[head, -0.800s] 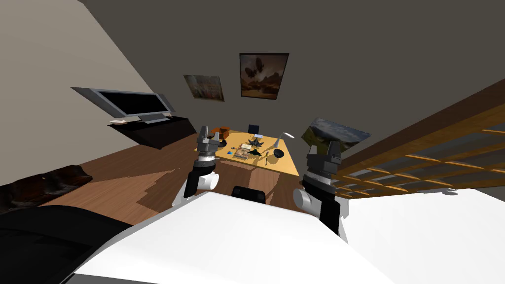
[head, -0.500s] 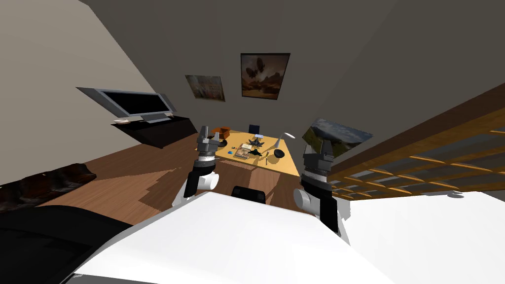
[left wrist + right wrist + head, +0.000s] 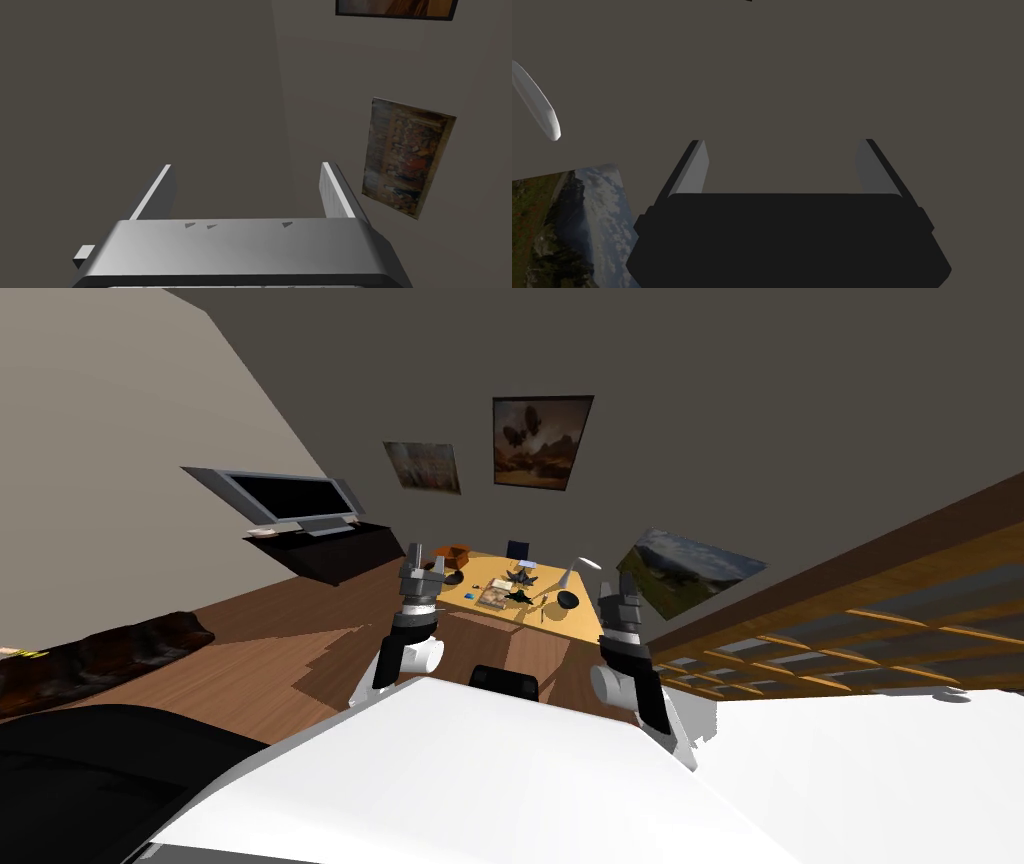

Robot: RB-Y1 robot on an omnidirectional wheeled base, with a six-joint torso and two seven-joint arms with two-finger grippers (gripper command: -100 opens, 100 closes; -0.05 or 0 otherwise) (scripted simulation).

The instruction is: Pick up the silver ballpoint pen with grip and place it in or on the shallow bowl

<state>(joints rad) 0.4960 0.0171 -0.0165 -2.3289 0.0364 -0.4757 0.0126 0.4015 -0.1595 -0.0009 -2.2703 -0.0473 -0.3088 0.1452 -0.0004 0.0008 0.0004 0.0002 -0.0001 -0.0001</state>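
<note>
Head view: left gripper (image 3: 418,559) and right gripper (image 3: 614,588) hang open, and the tiny pen (image 3: 541,607) sits in desk (image 3: 582,624) clutter, easy mis-grab.

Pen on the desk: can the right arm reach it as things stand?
Probably not yet. The pen lies far off on the table beside the dark bowl; the right end effector, open, is raised close in, facing the wall. The base likely must close in first.
</note>
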